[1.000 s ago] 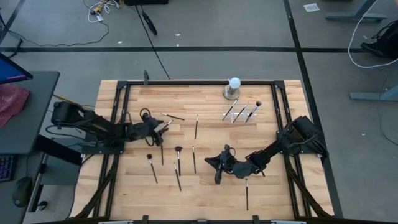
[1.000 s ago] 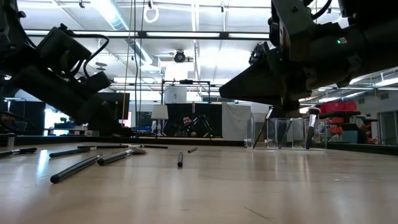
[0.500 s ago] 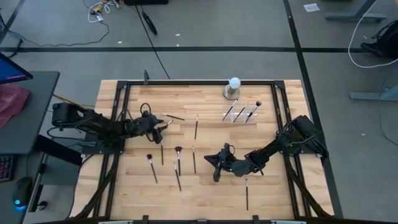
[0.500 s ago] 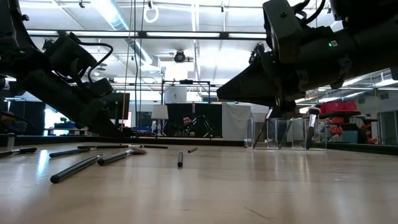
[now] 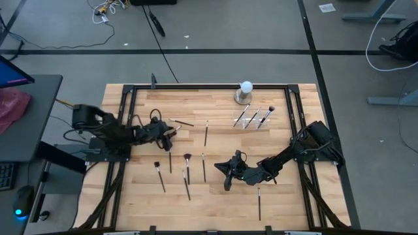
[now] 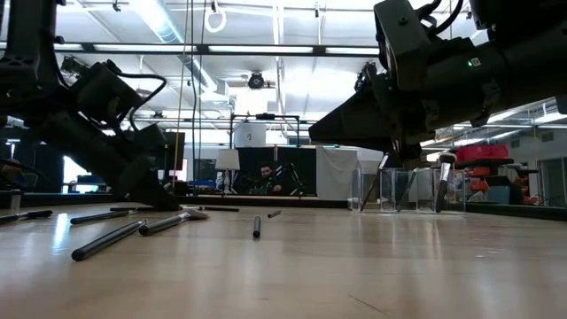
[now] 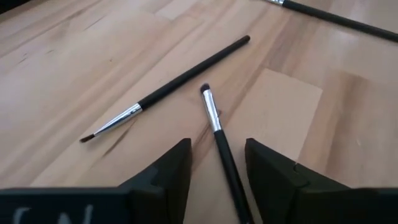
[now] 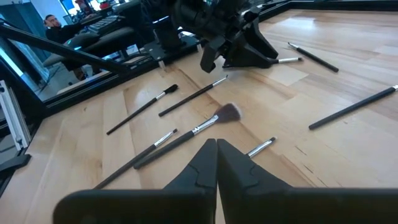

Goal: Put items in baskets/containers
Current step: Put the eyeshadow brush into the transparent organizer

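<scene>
The wooden desk fills the middle of the overhead picture, with the two dark arms reaching in from its left and right edges.

The left end effector sits low over the desk at centre left, its fingers spread apart on either side of a thin brush that lies flat between them, not yet gripped. Just beside that one lies a second brush with a silver ferrule, angled away from it.

The right end effector hovers at lower centre, its two fingers pressed together with nothing between them.

A clear tray stands at upper right of the desk with three brushes already leaning in it. Just beyond it, at the top edge, is a white ball on a grey base.

The other brushes are scattered flat across the middle of the desk: a fluffy-tipped one, a short one at lower left, and a lone one at lower right.
</scene>
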Controlling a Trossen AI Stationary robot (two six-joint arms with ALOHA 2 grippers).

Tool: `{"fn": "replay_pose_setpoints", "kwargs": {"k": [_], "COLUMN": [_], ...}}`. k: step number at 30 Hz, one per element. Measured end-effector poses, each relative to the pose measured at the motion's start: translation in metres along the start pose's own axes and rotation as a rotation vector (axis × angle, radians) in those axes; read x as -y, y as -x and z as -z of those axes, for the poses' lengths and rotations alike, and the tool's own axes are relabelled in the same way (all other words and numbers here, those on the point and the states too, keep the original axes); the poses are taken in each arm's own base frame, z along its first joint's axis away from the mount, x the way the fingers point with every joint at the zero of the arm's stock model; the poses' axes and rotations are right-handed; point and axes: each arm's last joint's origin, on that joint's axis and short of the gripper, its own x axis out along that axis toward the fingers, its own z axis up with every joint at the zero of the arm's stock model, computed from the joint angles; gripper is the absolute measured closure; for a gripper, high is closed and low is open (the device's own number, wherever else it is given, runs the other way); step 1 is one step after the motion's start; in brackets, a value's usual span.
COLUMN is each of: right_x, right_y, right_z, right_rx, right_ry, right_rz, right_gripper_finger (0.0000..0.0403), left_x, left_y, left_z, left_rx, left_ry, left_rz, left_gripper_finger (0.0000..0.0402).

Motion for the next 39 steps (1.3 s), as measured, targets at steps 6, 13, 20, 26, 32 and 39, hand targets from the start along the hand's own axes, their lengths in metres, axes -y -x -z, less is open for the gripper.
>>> {"fn": "replay_pose_setpoints", "kwargs": {"k": [6, 13, 20, 26, 32, 39], "right_x": [0.000, -0.001, -0.006, -0.013, -0.017, -0.017], "right_y": [0.000, 0.001, 0.006, 0.013, 0.017, 0.017], "right_z": [0.000, 0.001, 0.003, 0.005, 0.006, 0.006], "right_rx": [0.000, -0.002, -0.008, -0.014, -0.015, -0.015], "right_ry": [0.007, 0.008, 0.014, 0.020, 0.018, 0.017], "right_rz": [0.000, -0.006, -0.023, -0.056, -0.072, -0.072], "right_gripper_finger": [0.0392, 0.0392, 0.0392, 0.0392, 0.0392, 0.0392], "left_x": [0.001, 0.001, 0.001, 0.002, 0.004, 0.011], "left_y": [-0.008, -0.009, -0.009, -0.009, -0.006, -0.003], "left_z": [0.005, 0.009, 0.009, 0.009, 0.005, 0.001], "left_rx": [-0.017, -0.037, -0.045, -0.039, -0.012, 0.004], "left_ry": [-0.008, -0.016, -0.016, -0.014, 0.005, 0.048], "left_rz": [-0.005, 0.014, 0.030, 0.044, 0.125, 0.242], "left_gripper_finger": [0.0291, 0.0353, 0.0387, 0.0388, 0.0388, 0.0389]}}
